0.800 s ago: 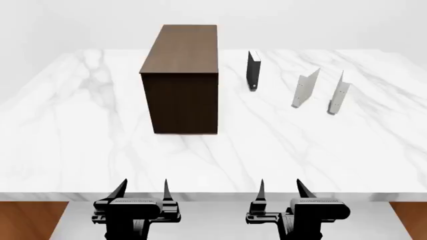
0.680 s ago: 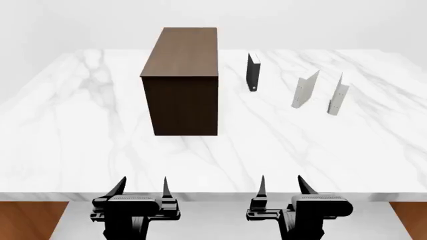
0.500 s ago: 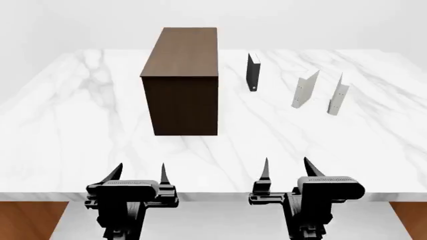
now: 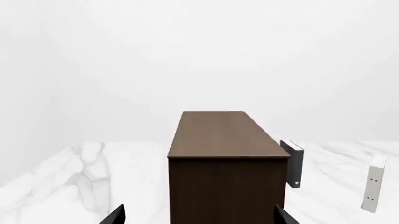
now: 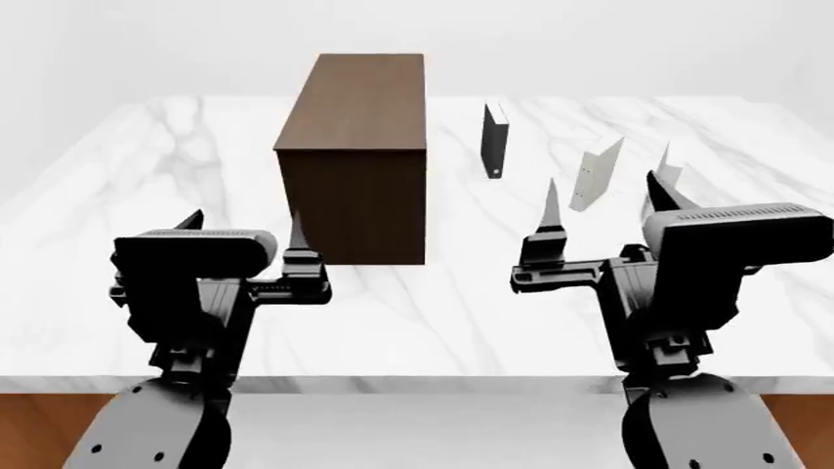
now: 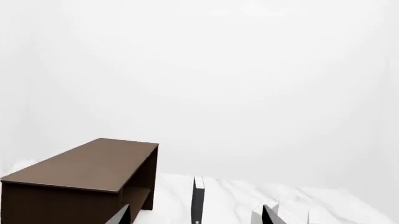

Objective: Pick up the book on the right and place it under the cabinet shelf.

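Head view shows the approach step: both the left gripper (image 5: 244,234) and right gripper (image 5: 603,200) spread wide and empty, the rightmost pale book (image 5: 667,168), seemingly half-hidden behind the right one, needing a forward reach before going under the cabinet shelf (image 5: 354,156).

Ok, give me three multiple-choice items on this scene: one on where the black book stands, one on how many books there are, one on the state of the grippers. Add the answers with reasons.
1. Where does the black book stand?
A. on top of the cabinet
B. between the cabinet and the pale books
C. at the table's near edge

2. How many books stand on the table?
A. one
B. three
C. five

3. What state are the two grippers in?
A. both open and empty
B. both shut on books
C. the left shut on the cabinet

Answers:
1 B: in the head view the black book stands to the right of the cabinet, with the pale books further right.
2 B: one black, a nearer pale book, and the book on the far right, on the table.
3 A: the left gripper and right gripper show spread fingers with nothing between them.
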